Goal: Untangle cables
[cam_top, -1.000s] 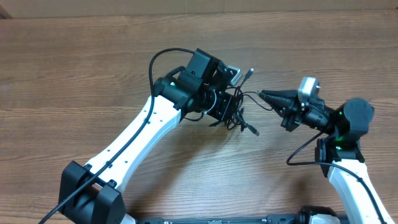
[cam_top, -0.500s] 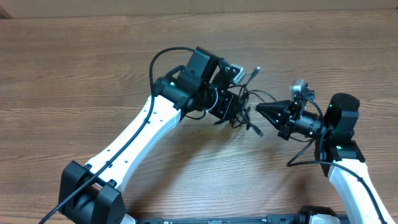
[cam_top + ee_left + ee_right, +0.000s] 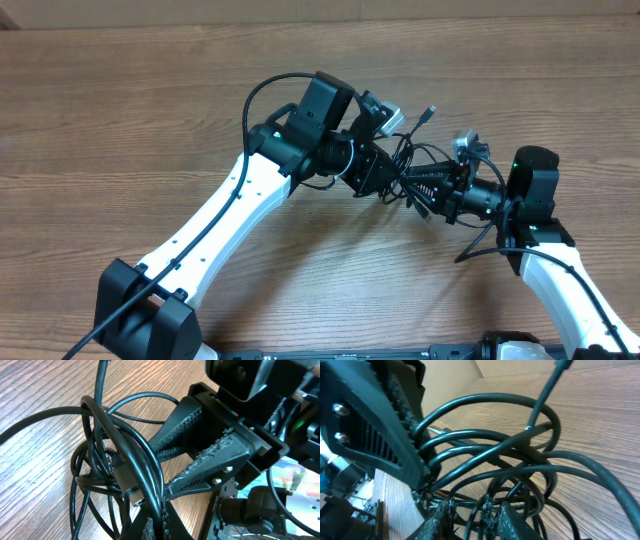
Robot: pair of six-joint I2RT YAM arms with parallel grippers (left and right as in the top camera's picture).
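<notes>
Wood surface point(image 3: 150, 100): left hand point(image 3: 388, 180) clamps cables point(image 3: 420, 150); right hand point(image 3: 418, 186), narrowly parted, sits among loops. Recommend gripping one strand, pulling slowly.

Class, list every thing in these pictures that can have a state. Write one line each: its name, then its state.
cables, tangled in one looped bundle between the two grippers
left gripper, shut on the cables
right gripper, open, fingertips among the loops
plug end, free, sticking out of the bundle
</notes>
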